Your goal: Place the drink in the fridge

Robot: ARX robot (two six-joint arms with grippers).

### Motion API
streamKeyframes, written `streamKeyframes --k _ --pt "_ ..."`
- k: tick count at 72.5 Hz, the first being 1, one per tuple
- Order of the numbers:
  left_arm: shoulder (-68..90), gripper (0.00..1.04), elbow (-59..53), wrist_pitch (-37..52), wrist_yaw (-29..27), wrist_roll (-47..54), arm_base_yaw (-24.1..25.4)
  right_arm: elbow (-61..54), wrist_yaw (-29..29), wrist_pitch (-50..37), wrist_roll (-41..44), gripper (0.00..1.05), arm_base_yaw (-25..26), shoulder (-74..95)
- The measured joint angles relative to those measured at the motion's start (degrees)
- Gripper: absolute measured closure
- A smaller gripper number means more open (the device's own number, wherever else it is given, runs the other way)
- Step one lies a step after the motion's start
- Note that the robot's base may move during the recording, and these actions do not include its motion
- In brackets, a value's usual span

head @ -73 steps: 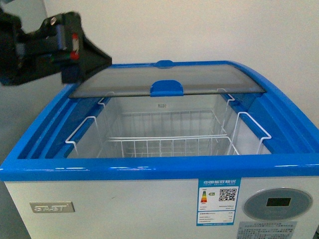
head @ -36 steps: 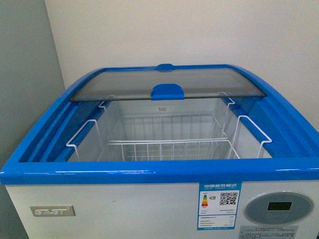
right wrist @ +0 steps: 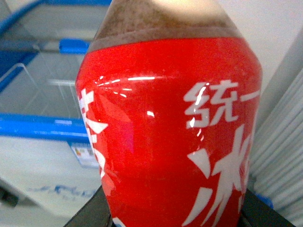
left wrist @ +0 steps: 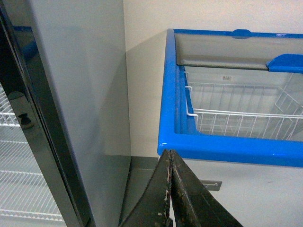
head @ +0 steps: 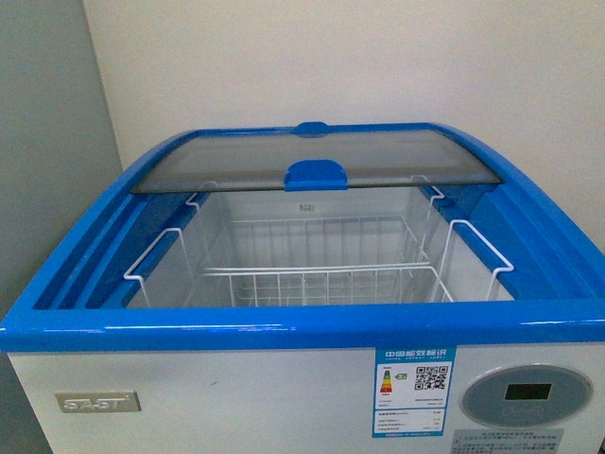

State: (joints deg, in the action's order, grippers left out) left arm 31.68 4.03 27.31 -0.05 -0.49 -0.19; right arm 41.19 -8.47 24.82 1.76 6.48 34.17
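Pale wall [head: 331, 66] backs the fridge [head: 284, 326] in the front view, where neither arm appears. The left wrist view shows the grey cabinet [left wrist: 80, 94] just beside the fridge, and the left gripper [left wrist: 170, 198], its fingers pressed together on nothing. The fridge's glass lid [head: 378, 156] sits at the back, leaving the wire baskets [head: 312, 279] exposed. Only the right wrist view shows the drink [right wrist: 165, 132]. It fills the frame, outside the fridge, with the dark fingers of the right gripper [right wrist: 173, 220] clamped against its base on both sides. A badge [head: 96, 403] reads SAST. The energy label [head: 414, 391] carries a QR code, but its small print is illegible. White characters 统一 mark the drink's red label, and its cap is cut off.
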Motion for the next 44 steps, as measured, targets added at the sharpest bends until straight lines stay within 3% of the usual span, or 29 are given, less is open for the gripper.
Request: streamKeyframes --k 7,18,25,38,44 --pt "-2.34 1.02 -0.70 -1.53 0.07 0.00 0.00 4.68 -9.01 -1.38 4.24 0.67 6.25 8.83" --pt "-5.79 1.02 -1.49 -4.13 0.02 0.00 0.00 14.14 -13.99 -2.16 13.49 0.67 8.90 23.45" --pt "-7.13 1.02 -3.06 -3.26 0.07 0.02 0.00 20.06 -14.01 -1.25 20.65 0.67 7.54 30.64" --pt "-13.00 1.02 -3.28 -8.59 0.09 0.04 0.00 31.45 -8.17 -4.22 48.50 0.67 -0.66 44.39" --pt "-14.91 1.02 -3.28 -10.51 0.07 0.04 0.00 34.49 -6.95 -4.85 55.69 0.67 -3.65 48.61"
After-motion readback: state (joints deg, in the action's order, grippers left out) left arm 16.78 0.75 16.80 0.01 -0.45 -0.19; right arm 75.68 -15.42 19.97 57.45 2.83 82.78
